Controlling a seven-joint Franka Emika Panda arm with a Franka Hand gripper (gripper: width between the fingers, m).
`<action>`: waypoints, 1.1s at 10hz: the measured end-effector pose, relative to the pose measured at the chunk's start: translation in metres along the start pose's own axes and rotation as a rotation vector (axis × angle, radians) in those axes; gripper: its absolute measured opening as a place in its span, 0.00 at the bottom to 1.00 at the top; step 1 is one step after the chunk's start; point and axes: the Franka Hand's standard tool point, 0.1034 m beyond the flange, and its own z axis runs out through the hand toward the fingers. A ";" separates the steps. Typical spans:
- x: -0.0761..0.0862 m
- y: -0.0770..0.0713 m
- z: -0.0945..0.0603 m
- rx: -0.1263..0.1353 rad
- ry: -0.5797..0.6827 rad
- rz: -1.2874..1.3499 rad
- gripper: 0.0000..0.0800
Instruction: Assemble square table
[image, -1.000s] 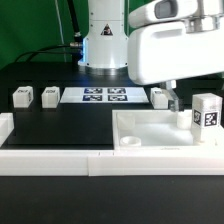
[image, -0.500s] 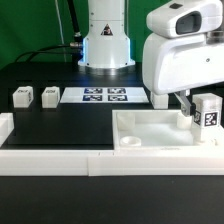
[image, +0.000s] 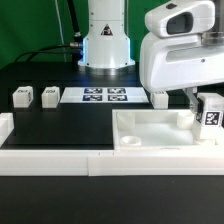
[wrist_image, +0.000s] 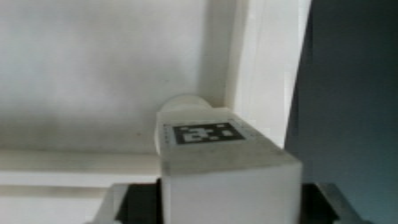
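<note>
The white square tabletop slab (image: 150, 130) lies at the exterior view's right, with raised ribs; its rim also shows in the wrist view (wrist_image: 267, 60). A white tagged leg (image: 211, 112) stands upright on its near right corner. My gripper (image: 200, 104) hangs right at this leg. In the wrist view the leg (wrist_image: 214, 150) stands between my fingers (wrist_image: 134, 200), with dark finger pads against it, and the jaws are closing on it. Two more legs (image: 21, 96) (image: 50, 96) lie at the back left. A third (image: 160, 97) is partly hidden behind my hand.
The marker board (image: 105, 96) lies at the back centre before the arm's base (image: 105, 45). A long low white border wall (image: 60, 158) runs along the front, with a short wall section at the left (image: 5, 125). Black mat (image: 65, 125) lies between them.
The arm has moved toward the exterior view's right, from over the slab's back edge to the standing leg. The leg and slab have not moved.
</note>
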 end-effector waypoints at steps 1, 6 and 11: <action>0.000 0.000 0.000 0.000 0.000 0.077 0.39; 0.003 0.010 0.003 0.039 0.023 0.637 0.37; 0.002 -0.001 0.005 0.064 0.027 1.194 0.37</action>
